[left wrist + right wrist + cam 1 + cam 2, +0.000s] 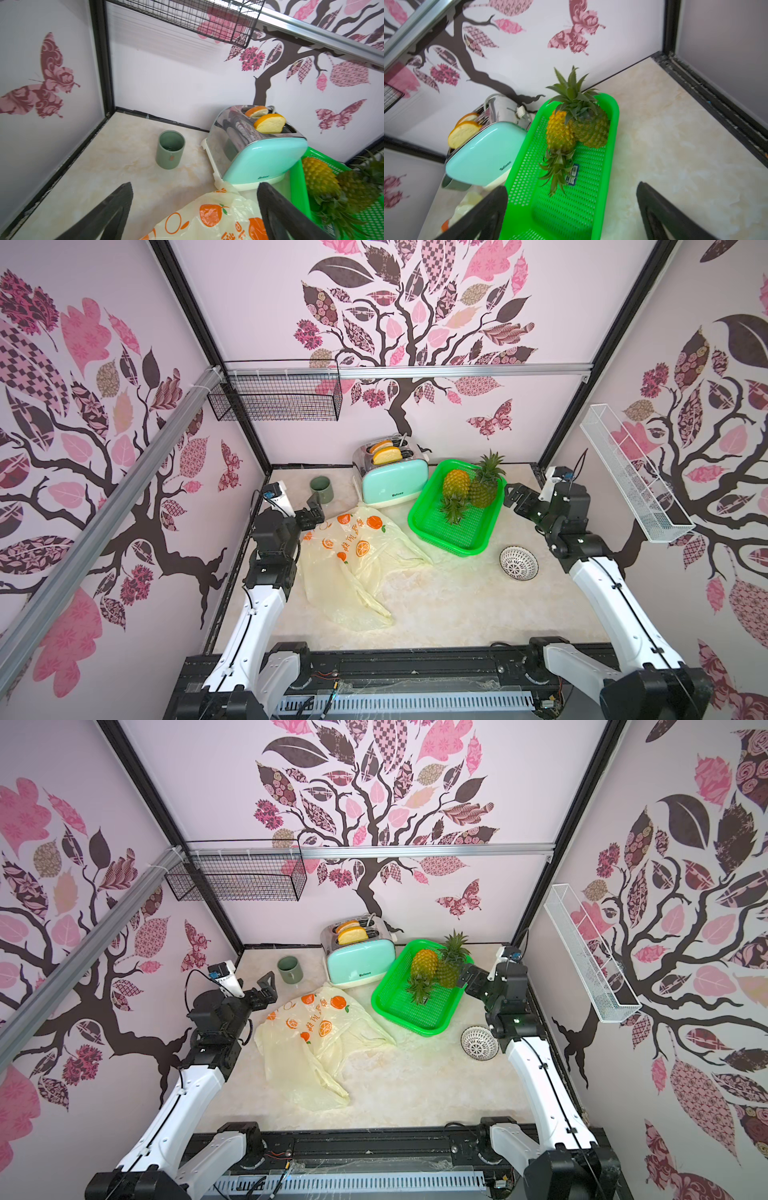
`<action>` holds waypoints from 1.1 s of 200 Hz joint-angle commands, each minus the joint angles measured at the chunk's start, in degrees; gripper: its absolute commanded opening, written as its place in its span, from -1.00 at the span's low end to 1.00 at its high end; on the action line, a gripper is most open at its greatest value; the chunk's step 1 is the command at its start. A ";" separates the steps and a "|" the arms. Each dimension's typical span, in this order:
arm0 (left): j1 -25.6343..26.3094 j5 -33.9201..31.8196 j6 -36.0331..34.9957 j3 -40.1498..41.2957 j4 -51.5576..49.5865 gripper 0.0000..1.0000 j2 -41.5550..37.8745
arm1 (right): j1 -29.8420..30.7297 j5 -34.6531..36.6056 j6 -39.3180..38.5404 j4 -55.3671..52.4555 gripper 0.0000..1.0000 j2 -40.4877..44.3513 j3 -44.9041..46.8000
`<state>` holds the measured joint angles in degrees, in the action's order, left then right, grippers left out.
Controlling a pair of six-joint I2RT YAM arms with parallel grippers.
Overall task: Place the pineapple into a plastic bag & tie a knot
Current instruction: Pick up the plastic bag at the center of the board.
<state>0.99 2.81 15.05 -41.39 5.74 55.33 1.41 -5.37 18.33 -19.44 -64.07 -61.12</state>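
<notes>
My left claw point(316, 510) is spread wide and holds nothing. It hangs well to the left of the green basket point(440, 541), over the far corner of the plastic bag point(353, 568). My right claw point(512, 497) is spread wide too, with nothing in it. It sits just beside the basket's right rim.

The plastic bag lies flat and crumpled on the table point(436, 614), just left of the basket. Its orange fruit pictures face up. One floppy edge comes close to the basket's front left corner.

Both pineapples are in the basket, in its far half. The yellow pineapple point(456, 484) lies on its side with its leaves pointing toward me. The darker pineapple point(482, 491) touches it on the right, and its leaves point up. I can't tell if that one stands by itself or leans on the rim. A small blue and white tag point(572, 173) lies on the basket floor by the yellow pineapple's leaves.

A mint toaster point(395, 485) with two bread slices point(387, 455) in it stands just beside the basket's far left side. A green mug point(321, 489) stands farther left of the basket, past the toaster. A white patterned bowl point(518, 563) sits near the basket's front right corner, not touching it.
</notes>
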 commanded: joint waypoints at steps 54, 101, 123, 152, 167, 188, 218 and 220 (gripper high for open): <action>11.35 8.14 0.22 -7.50 -13.93 0.94 3.82 | 12.14 0.20 -12.00 -22.48 0.99 -24.79 -23.32; 15.32 8.03 0.24 -6.29 -18.01 0.91 2.55 | 18.25 5.67 -12.26 -20.12 0.98 -29.71 -21.72; 20.90 5.62 -1.80 -6.77 -22.97 0.91 3.31 | 19.58 5.59 -11.92 -18.64 0.99 -28.82 -18.96; 29.63 0.44 -2.91 -7.10 -29.08 0.89 5.14 | 19.91 7.88 -12.13 -17.71 0.99 -26.21 -14.59; 33.79 -3.93 -0.43 -9.44 -35.65 0.88 6.21 | 20.16 7.46 -11.91 -18.65 0.99 -23.52 -13.51; 39.21 -9.54 9.00 -12.05 -46.21 0.86 6.09 | 22.28 5.29 -11.61 -18.38 0.99 -18.32 -10.80; 50.26 -17.42 22.70 -10.65 -56.96 0.84 2.53 | 28.63 5.05 -9.75 -20.22 0.99 -13.73 -7.38; 51.15 -17.82 23.66 -10.45 -57.76 0.84 2.29 | 29.19 5.20 -9.55 -20.38 0.99 -13.41 -7.24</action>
<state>45.32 -6.07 25.36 -51.86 -38.48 60.62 25.71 0.34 7.03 -38.48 -80.88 -70.04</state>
